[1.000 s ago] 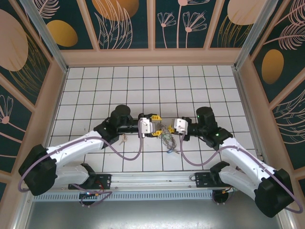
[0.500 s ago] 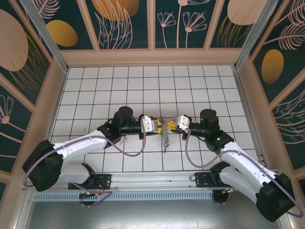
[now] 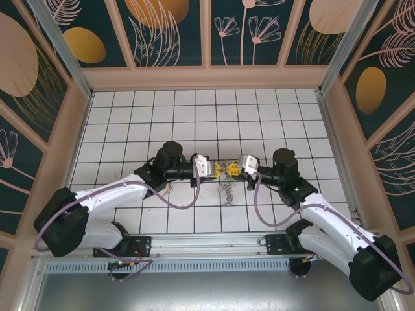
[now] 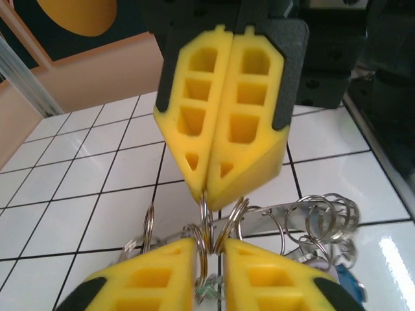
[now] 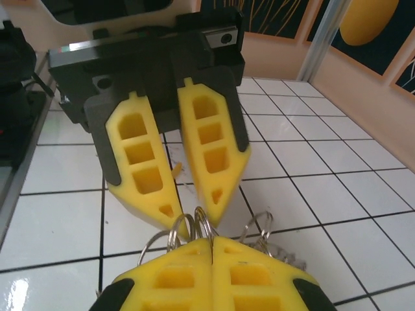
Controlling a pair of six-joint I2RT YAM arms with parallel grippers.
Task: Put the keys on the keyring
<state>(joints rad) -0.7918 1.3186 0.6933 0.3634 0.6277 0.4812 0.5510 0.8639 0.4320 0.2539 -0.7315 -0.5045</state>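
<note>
Left pincer (image 4: 209,249) slightly open at keyring (image 4: 318,210) loops, not gripping. Right pincer (image 4: 207,188) clamped tight on the same keyring, tip to tip. Right stayed shut over the last second; bunch dangles above counter (image 3: 130,116). Ring looks steadied for threading. Forearms level, wrists facing across the keyring.

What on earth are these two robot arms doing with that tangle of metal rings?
Two robot arms meet tip to tip above a white tiled table, working on one object. The right end effector is clamped shut on the keyring, a bundle of metal loops hanging below them. The left end effector faces it with only a narrow gap and has its fingers slightly apart at the loops of the same ring. A blue key head sits in the bundle. The job is threading keys onto that ring.
</note>
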